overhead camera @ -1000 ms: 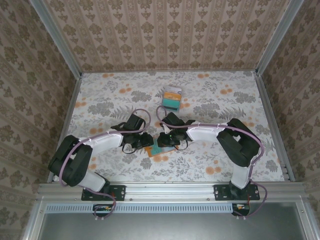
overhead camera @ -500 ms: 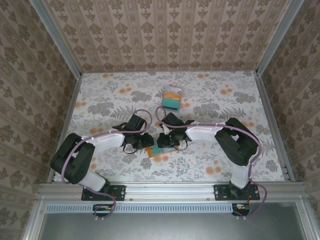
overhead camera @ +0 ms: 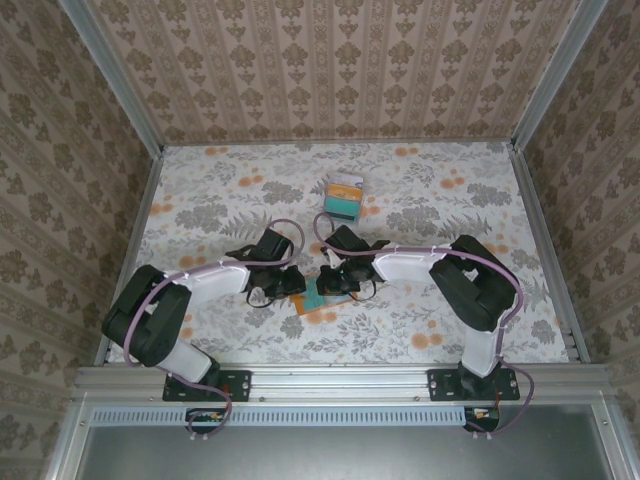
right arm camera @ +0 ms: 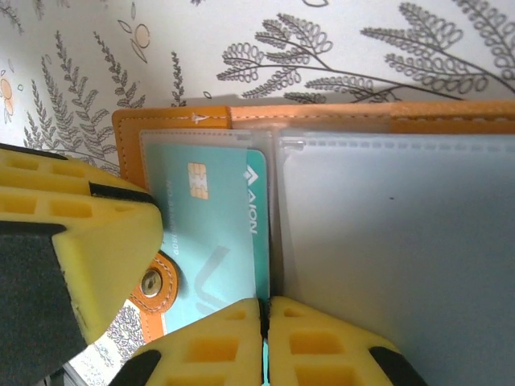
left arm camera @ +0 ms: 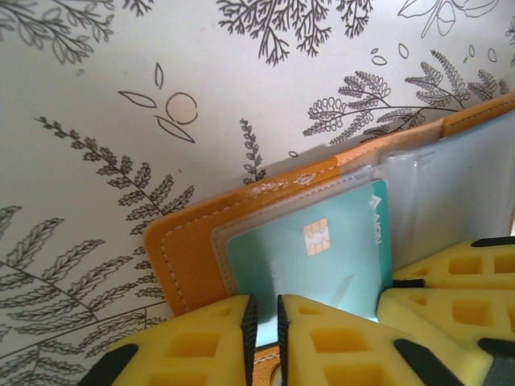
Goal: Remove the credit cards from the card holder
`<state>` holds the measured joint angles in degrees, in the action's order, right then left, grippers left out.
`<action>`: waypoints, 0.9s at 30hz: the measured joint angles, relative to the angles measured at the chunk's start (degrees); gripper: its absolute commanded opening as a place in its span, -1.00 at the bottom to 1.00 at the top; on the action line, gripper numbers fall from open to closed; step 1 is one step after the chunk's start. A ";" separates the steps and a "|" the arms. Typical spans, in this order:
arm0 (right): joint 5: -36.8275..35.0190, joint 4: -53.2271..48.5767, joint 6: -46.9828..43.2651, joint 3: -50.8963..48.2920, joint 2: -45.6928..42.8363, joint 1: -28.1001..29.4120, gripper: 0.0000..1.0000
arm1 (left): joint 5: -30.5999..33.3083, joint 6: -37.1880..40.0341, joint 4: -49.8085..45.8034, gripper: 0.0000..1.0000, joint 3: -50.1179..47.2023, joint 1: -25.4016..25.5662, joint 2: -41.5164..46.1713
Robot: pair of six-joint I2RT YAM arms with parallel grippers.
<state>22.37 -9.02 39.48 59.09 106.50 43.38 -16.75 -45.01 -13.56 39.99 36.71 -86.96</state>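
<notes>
Open orange card holder (left arm camera: 189, 257), left hand (left arm camera: 263, 310) part open over its edge, right hand (right arm camera: 265, 314) closed narrowly on teal card (right arm camera: 221, 233)

Orange folding card holder (left arm camera: 189, 265) cut off at right; left gripper's (left arm camera: 263, 312) yellow fingers (left arm camera: 322, 338) hide teal chip card's (left arm camera: 322, 265) lower edge.

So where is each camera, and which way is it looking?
Top camera: above and behind the arms, looking down at the table; the left arm and right arm show, meeting over the holder.
Left wrist camera: on the left arm, looking down at the holder's orange corner and teal card; the left claw shows at the bottom.
Right wrist camera: on the right arm, looking down at the same card beside a clear sleeve; the right claw shows at the bottom.
Shared: both wrist views see the teal card.
</notes>
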 measured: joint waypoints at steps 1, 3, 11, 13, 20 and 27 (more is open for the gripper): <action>0.17 0.17 0.00 -0.17 -0.04 -0.09 -0.83 | 0.24 0.09 -0.31 -0.78 0.04 0.00 -0.02; 0.42 0.92 0.04 -0.70 -0.26 -0.26 -0.84 | 0.61 0.28 -0.90 -0.80 0.37 0.00 -0.20; 0.68 3.17 1.03 -2.60 -1.22 -1.07 -0.90 | 0.85 0.94 -1.38 -0.83 0.81 0.13 -0.44; 0.72 3.34 1.09 -2.80 -1.33 -1.20 -0.90 | 0.94 1.03 -1.36 -0.83 0.87 0.24 -0.48; 0.83 4.52 1.27 -4.09 -2.21 -1.99 -0.90 | 0.92 1.16 -1.20 -0.84 1.25 0.44 -0.85; 1.25 4.68 1.38 -4.63 -2.43 -2.89 -0.83 | 0.85 1.31 -1.22 -0.84 1.42 0.50 -1.09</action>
<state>23.62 -4.34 40.86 54.46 104.07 40.49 -15.90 -43.70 -14.79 41.41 37.21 -88.05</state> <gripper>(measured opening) 0.084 0.083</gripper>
